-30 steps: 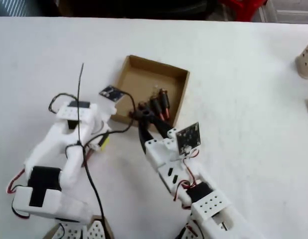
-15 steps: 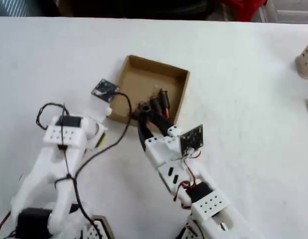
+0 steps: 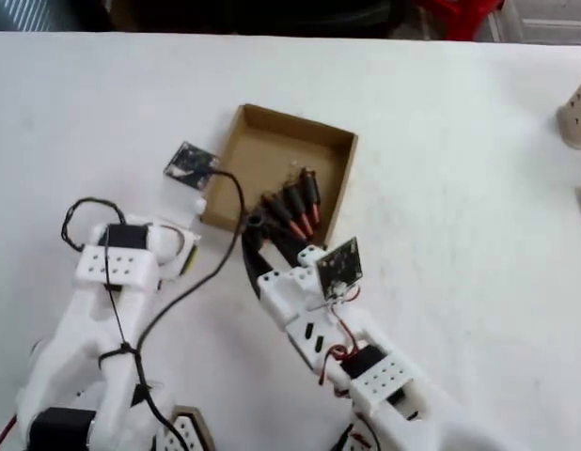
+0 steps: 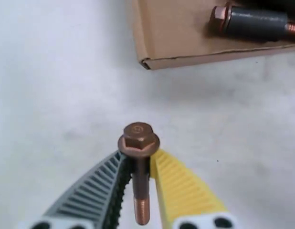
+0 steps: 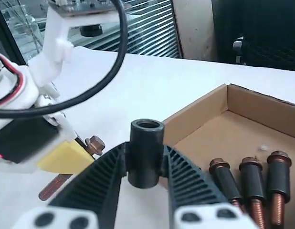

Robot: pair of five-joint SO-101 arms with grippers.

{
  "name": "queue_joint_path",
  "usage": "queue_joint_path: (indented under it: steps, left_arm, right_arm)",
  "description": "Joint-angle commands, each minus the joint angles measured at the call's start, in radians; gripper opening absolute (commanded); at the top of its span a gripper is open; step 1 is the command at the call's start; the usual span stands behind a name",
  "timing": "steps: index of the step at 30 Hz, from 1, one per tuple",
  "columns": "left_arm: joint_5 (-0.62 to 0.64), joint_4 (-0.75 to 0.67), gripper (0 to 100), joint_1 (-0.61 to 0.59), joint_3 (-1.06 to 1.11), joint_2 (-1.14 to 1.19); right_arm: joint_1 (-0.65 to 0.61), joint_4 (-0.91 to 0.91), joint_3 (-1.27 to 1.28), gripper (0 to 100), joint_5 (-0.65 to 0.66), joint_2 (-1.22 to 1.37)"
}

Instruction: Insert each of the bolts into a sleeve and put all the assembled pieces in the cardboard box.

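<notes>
My left gripper point(image 4: 137, 164) is shut on a copper bolt point(image 4: 138, 157), its hex head point(image 4: 138, 139) pointing toward the cardboard box point(image 4: 185, 28). My right gripper point(image 5: 145, 164) is shut on a black sleeve point(image 5: 146, 150), held upright with its bore up, just outside the box's near corner point(image 5: 224, 90). The bolt point(image 5: 78, 162) and the left gripper's yellow finger point(image 5: 66, 157) lie close beside the sleeve. In the high view the sleeve point(image 3: 256, 224) sits by the box point(image 3: 262, 150) edge. Four assembled pieces point(image 3: 292, 205) lie inside the box.
A black cable point(image 3: 211, 268) loops from the left arm point(image 3: 112, 282) across the table between the two arms. Cardboard items point(image 3: 577, 113) stand at the table's far right edge. White tabletop point(image 3: 441, 169) lies open to the right of the box.
The left arm drew back slightly, keeping its bolt beside the box. The right gripper with the sleeve drew back slightly from the box toward the left arm.
</notes>
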Motion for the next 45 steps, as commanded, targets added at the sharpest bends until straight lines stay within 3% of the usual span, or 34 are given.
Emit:
queue_joint_path:
  steps: [1,10,13,27,32,34,38,45]
  left_arm:
    - [0.009,-0.015,2,-0.028,-0.074,-0.041]
    - [0.014,-0.048,2,-0.028,-0.106,-0.041]
    - [0.084,-0.11,2,-0.028,-0.104,-0.048]
    - [0.137,-0.184,2,0.01,-0.071,-0.341]
    - [0.155,-0.462,2,0.051,0.164,-0.47]
    - [0.256,-0.542,2,0.044,0.255,-0.53]
    - [0.425,-0.589,2,0.048,0.356,-0.636]
    - [0.457,-0.727,2,0.148,0.506,-0.78]
  right_arm:
    - [-0.004,-0.295,-0.029,1.6,-0.008,0.249]
    - [0.018,-0.746,-0.097,1.6,-0.005,0.731]
    - [0.018,-0.819,-0.097,1.6,0.021,0.788]
    - [0.022,-0.832,-0.127,1.6,0.037,0.868]
    - [0.024,-0.832,-0.137,1.6,0.037,0.888]
    - [0.018,-0.832,-0.137,1.6,0.037,0.897]
    - [0.018,-0.832,-0.158,1.6,0.037,0.923]
    - [0.01,-0.832,-0.184,1.6,0.038,0.966]
